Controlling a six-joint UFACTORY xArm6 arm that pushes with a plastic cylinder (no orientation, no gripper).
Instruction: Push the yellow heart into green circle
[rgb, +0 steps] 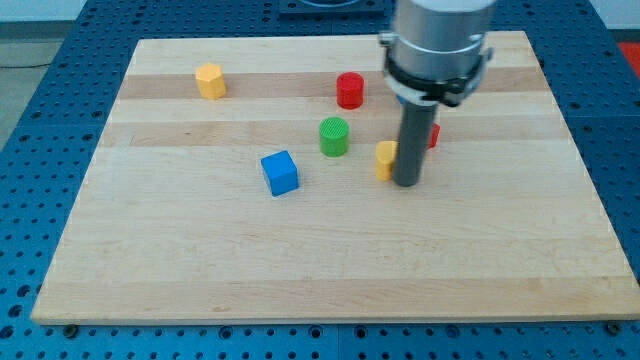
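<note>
**Tip Touching the Yellow Heart, Green Circle Just Beyond**

While standing on the wooden board a little toward its right edge from the middle, pressing my tip against the right side of the yellow heart. Carrying no gripper at all, just a straight dark rod under a grey arm body, so holding nothing. Hiding part of the heart's right side, and most of a red block behind the rod, its shape impossible to tell.

Sitting just beside the heart toward the left edge, apart from it: the green circle, a ribbed cylinder near the board's middle. Lying below and left of that, toward the bottom edge: the blue cube, tilted. Resting above the green circle, near the top edge: the red cylinder. Waiting well apart near the top left corner: the yellow-orange hexagonal block.
</note>
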